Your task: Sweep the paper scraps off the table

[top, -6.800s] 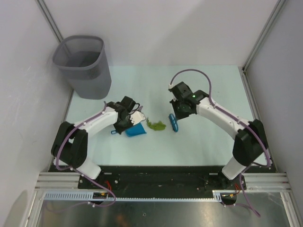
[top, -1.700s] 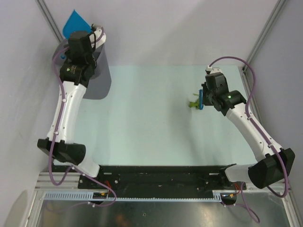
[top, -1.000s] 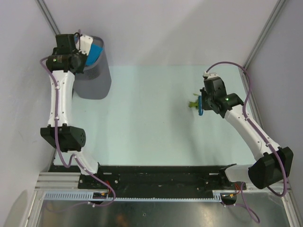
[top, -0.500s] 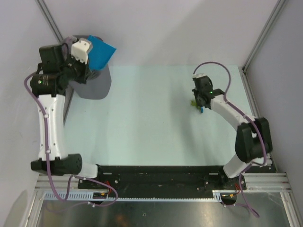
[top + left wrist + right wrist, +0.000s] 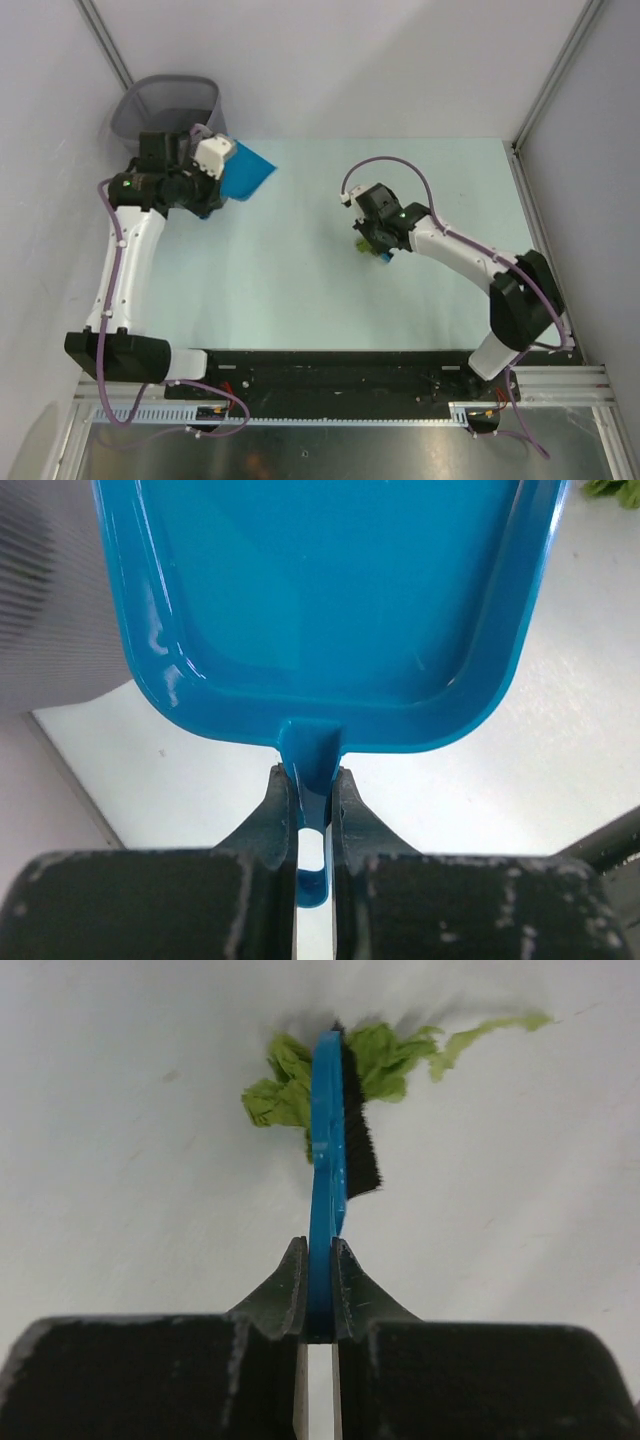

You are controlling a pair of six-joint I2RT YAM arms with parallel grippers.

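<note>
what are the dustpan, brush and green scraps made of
Dustpan: blue plastic by the look, glossy, with sharp highlights along its moulded rim.
Brush: similar blue plastic back, matte black bristles, likely synthetic.
Green scraps: thin paper, seemingly; matte, crumpled, torn edges.

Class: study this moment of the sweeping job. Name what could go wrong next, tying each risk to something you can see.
1. The paper scraps lie on both sides of the brush, and one strip trails off; a single stroke may leave some behind.
2. The dustpan is far across the table, near the wastebasket; scraps could scatter uncaught.
3. The left gripper pinches only the dustpan's thin handle; it might pivot.
</note>
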